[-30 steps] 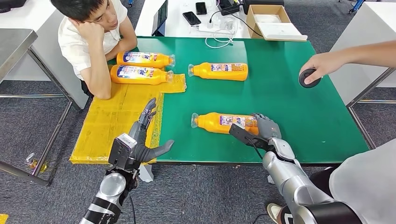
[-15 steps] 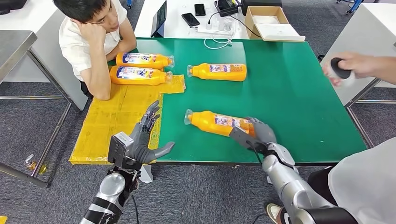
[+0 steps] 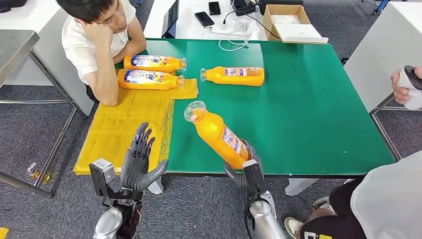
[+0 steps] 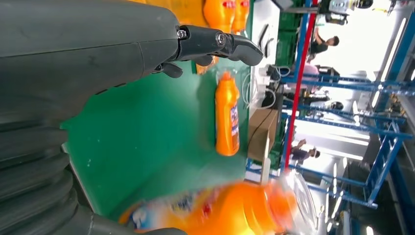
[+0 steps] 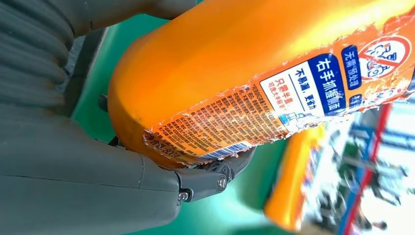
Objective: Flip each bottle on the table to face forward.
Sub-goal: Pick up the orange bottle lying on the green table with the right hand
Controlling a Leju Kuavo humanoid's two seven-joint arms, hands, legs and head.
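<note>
Orange plastic bottle with a clear cap and blue-white label point(image 3: 215, 132) is raised off the green table top point(image 3: 308, 109) at a steep tilt, cap end up and pointing toward the far-left corner, base down at the near edge. Right hand point(image 3: 245, 172) grips it round the base; right wrist view shows grey thumb and dark fingers point(image 5: 215, 178) wrapped under the orange body point(image 5: 235, 63). Left hand point(image 3: 139, 159) hovers off the near-left corner, over the yellow taped sheet point(image 3: 119, 129), fingers spread and upright, holding nothing; left wrist view shows its dark fingers point(image 4: 220, 44) apart above the green surface. Three more orange bottles lie on their sides toward the far edge: a lone bottle point(image 3: 234, 75) near the middle, and two side by side at the far-left corner, the farther bottle point(image 3: 154, 63) and the nearer bottle point(image 3: 151, 79), on the yellow sheet's far end. Seated person point(image 3: 99, 40) leans an elbow on that corner. Another person's hand point(image 3: 405, 87) holds a white and black object beyond the right edge.
</note>
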